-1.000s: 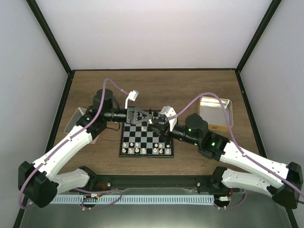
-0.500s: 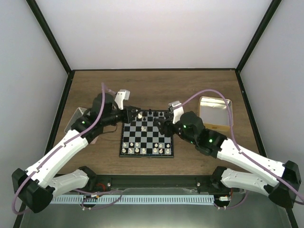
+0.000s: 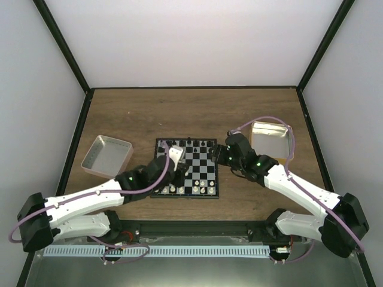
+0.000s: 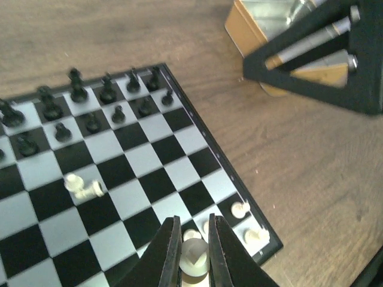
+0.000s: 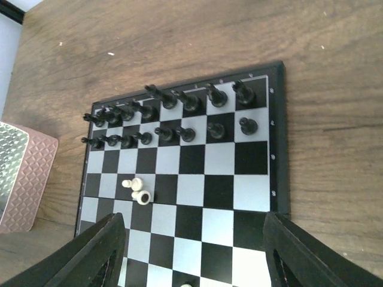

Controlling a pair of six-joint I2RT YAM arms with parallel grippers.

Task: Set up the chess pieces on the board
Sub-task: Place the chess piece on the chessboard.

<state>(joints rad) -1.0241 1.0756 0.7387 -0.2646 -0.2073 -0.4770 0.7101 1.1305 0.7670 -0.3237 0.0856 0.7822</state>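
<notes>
Cream-white and tiny, the held chess piece sits pinched by the closed left hand, low over the near white rows of the board. It looks light, hard and slick (a small round body would likely twist out of a loose pinch), so mid-body seems the sensible hold. It shows end-on, its long axis apparently running toward the wrist camera. Another toppled white piece lies mid-board, its axis flat. The right hand hangs spread wide, holding nothing, by the board's right edge.
</notes>
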